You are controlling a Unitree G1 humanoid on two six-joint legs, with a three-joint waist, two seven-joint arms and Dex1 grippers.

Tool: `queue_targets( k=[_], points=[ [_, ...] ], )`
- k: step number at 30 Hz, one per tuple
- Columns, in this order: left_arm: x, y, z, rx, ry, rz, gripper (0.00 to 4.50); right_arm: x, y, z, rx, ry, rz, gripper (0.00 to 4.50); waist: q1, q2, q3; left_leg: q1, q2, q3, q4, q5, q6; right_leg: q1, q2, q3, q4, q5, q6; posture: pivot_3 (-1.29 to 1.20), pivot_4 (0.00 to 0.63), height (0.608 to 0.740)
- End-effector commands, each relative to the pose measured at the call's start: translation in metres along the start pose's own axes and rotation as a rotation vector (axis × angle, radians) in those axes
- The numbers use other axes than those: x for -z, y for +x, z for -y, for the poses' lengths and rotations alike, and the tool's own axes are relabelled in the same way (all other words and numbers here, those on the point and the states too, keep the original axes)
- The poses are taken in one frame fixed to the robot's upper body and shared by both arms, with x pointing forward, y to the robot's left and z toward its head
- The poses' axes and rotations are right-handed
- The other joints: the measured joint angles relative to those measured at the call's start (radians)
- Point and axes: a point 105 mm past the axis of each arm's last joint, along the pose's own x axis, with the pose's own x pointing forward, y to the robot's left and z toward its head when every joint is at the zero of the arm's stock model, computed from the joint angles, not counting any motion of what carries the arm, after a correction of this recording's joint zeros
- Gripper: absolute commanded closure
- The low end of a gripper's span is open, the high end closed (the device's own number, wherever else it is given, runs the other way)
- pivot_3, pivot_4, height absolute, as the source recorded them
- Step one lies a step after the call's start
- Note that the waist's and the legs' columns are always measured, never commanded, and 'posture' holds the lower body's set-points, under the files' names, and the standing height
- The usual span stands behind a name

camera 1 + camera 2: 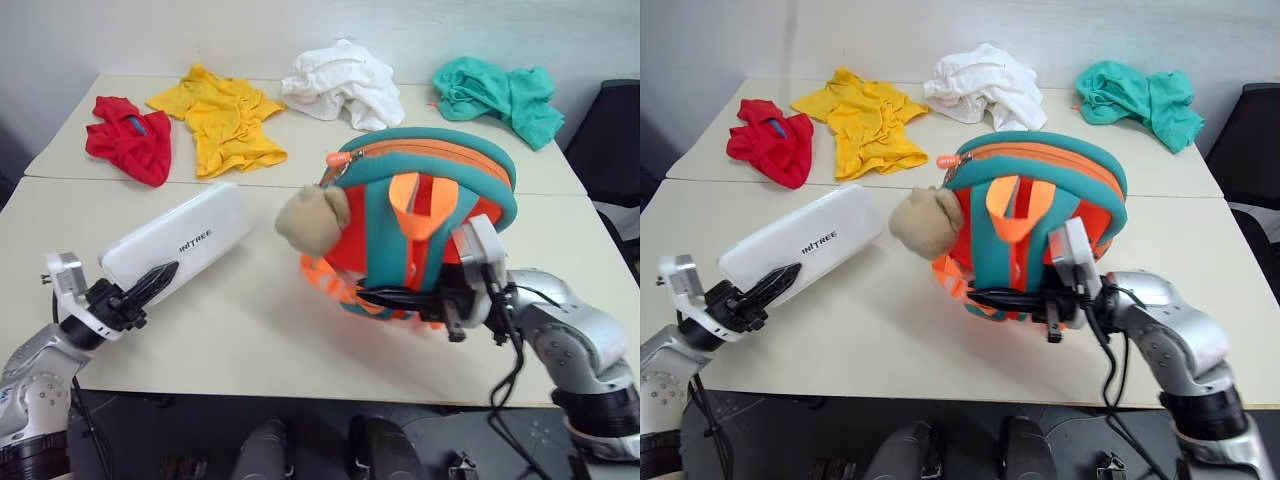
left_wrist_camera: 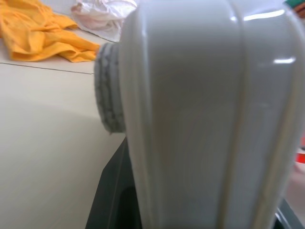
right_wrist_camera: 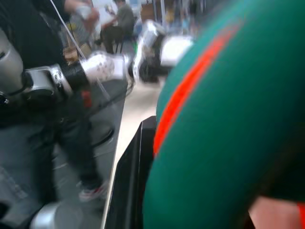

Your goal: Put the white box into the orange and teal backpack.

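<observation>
The left gripper (image 1: 150,285) clamps the box's (image 1: 185,245) near end. The right gripper (image 1: 400,297) pinches the backpack's (image 1: 420,200) lower edge, holding it upright.

arms: silver-grey rounded metal segments, black joint rings
grippers: left gripper (image 1: 155,283) and right gripper (image 1: 455,322) have tapered black fingers
cables: black, looping beside the right forearm
wrist modules: small white-grey boxes

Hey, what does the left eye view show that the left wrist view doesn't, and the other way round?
Left eye view alone: most of the domed orange and teal backpack held by the right gripper, its tan plush piece, and the red and teal garments. Left wrist view alone: a grey textured pad against the box's side. Both: the flat white plastic box, yellow garment, white garment and table.
</observation>
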Motion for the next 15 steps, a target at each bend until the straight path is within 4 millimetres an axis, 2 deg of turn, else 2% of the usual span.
queue_targets(
  k=[1, 4, 7, 10, 13, 15],
  points=[
    [-0.049, 0.007, 0.041, 0.178, 0.108, 0.083, 3.22, -0.011, -0.015, 0.012, 0.071, -0.02, 0.012, 4.47, 0.002, -0.001, 0.0, 0.0, 0.0, 0.0, 0.0, 0.0, 0.0, 0.0, -0.001, 0.0, -0.001, 0.0, 0.0, 0.0, 0.15, 0.74],
    [-0.055, 0.02, 0.065, 0.256, 0.158, 0.054, 3.22, -0.007, -0.016, 0.018, 0.07, -0.009, -0.006, 4.47, 0.006, 0.0, 0.0, 0.001, 0.0, -0.002, 0.0, 0.0, -0.002, 0.0, -0.001, 0.0, -0.001, 0.0, 0.0, 0.0, 0.15, 0.74],
    [-0.054, 0.033, 0.077, 0.293, 0.185, 0.047, 3.22, -0.003, -0.013, 0.022, 0.068, -0.011, -0.007, 4.47, 0.011, 0.002, 0.001, 0.001, 0.0, -0.001, 0.0, 0.001, -0.002, 0.0, -0.001, 0.0, 0.0, 0.0, 0.0, 0.0, 0.15, 0.74],
    [-0.052, 0.051, 0.078, 0.309, 0.219, 0.049, 3.22, -0.002, -0.01, 0.026, 0.061, -0.026, -0.018, 4.47, 0.013, 0.002, 0.001, 0.001, 0.0, -0.001, 0.0, 0.001, -0.002, 0.0, 0.001, -0.001, 0.0, 0.0, 0.0, 0.0, 0.15, 0.74],
    [-0.05, 0.076, 0.07, 0.315, 0.265, 0.044, 3.22, -0.005, -0.012, 0.031, 0.066, -0.037, -0.018, 4.47, 0.018, 0.002, 0.001, 0.001, -0.001, 0.0, 0.001, 0.002, -0.002, 0.0, 0.001, -0.001, 0.001, 0.0, 0.0, 0.0, 0.15, 0.74],
    [-0.05, 0.082, 0.07, 0.338, 0.279, 0.045, 3.22, -0.005, -0.012, 0.031, 0.061, -0.036, -0.021, 4.47, 0.018, 0.002, 0.001, 0.001, -0.002, 0.0, 0.001, 0.002, -0.001, 0.0, 0.002, -0.001, 0.002, 0.0, 0.0, 0.0, 0.15, 0.74]
  ],
)
